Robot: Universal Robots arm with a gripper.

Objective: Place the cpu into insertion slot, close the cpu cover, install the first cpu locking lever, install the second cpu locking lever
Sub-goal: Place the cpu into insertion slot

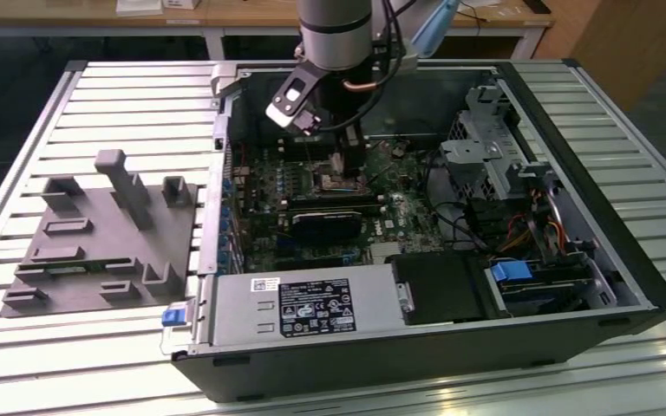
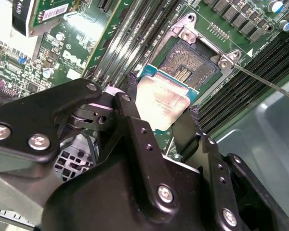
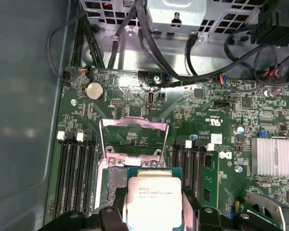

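Claw [image 2: 163,107] of mine is narrow and full: its fingers [image 2: 133,91] pinch the cpu [image 2: 161,98] by two side edges. That chip hangs flat just over the insertion slot [image 2: 188,60], hiding one part of it, and is not yet down inside. The cpu cover [image 3: 134,123] stands tipped up at the slot's edge. All this sits in the far half of the open computer case [image 1: 449,368]. My guess is that the chip is light, stiff, smooth and easy to hurt underneath, so the edges are the right place to hold it.
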